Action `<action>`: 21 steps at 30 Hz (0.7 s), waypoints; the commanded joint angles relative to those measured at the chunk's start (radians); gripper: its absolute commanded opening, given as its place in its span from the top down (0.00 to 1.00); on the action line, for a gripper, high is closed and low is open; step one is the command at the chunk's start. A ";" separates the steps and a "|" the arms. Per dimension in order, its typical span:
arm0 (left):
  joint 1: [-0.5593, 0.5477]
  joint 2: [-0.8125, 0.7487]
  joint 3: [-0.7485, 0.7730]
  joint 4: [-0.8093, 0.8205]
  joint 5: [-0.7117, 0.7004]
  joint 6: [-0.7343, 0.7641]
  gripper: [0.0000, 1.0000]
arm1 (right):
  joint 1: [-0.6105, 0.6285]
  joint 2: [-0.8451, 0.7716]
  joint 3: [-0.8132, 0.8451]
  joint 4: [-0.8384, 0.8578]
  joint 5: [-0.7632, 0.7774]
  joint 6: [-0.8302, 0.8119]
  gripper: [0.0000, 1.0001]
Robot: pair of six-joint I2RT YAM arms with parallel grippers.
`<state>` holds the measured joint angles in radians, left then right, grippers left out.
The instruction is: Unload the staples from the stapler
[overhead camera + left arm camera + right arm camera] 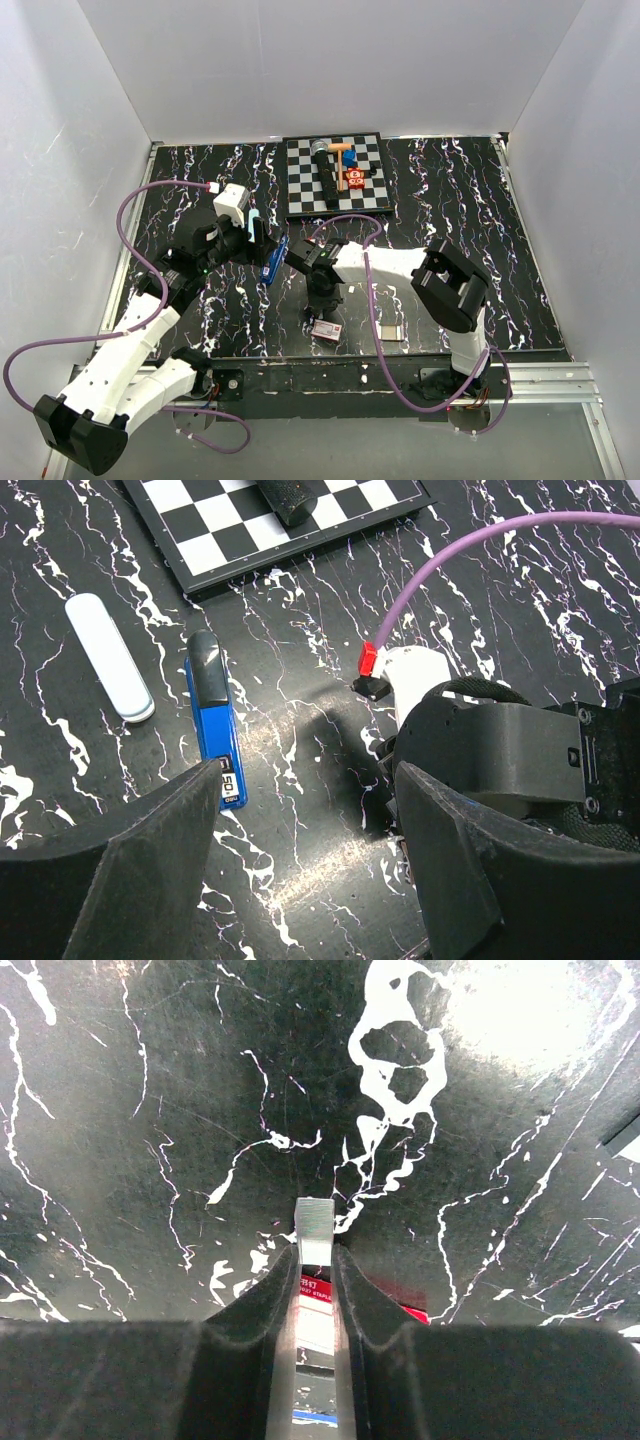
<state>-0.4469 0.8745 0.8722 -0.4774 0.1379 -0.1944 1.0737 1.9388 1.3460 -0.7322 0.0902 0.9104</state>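
This is a robotics lab test cell: plain white panel walls (330,60) box in a black, white-veined tabletop (450,200) with an aluminium rail (560,378) along its near edge. A left arm (130,370) and a right arm (390,262), white and black and trailing purple cables (520,523), are bolted there. A checkerboard (300,195) lies at the back.

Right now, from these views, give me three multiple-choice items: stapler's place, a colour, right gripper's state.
1. The stapler lies: A in a bowl; B flat on the table beside the pale oblong piece; C on a shelf.
2. The cable is: A green; B orange; C purple.
3. The right gripper is: A shut on a silvery strip; B wide open; C holding a cup.
Answers: B, the left wrist view shows it on the marbled top by that piece; C, it runs purple across that view; A, its fingers pinch the strip.
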 commanded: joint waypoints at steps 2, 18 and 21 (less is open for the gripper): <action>-0.003 -0.002 -0.004 0.008 0.005 0.001 0.30 | -0.001 0.002 0.038 -0.016 0.048 -0.015 0.82; -0.003 0.011 -0.006 0.008 -0.017 0.006 0.30 | -0.001 -0.360 -0.148 -0.121 0.216 -0.042 0.82; -0.003 0.017 -0.004 0.008 -0.017 0.006 0.30 | -0.001 -0.435 -0.217 -0.142 0.236 -0.019 0.82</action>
<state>-0.4469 0.8909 0.8722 -0.4774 0.1349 -0.1944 1.0737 1.5814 1.2034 -0.8070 0.2615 0.8650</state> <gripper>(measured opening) 0.698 0.220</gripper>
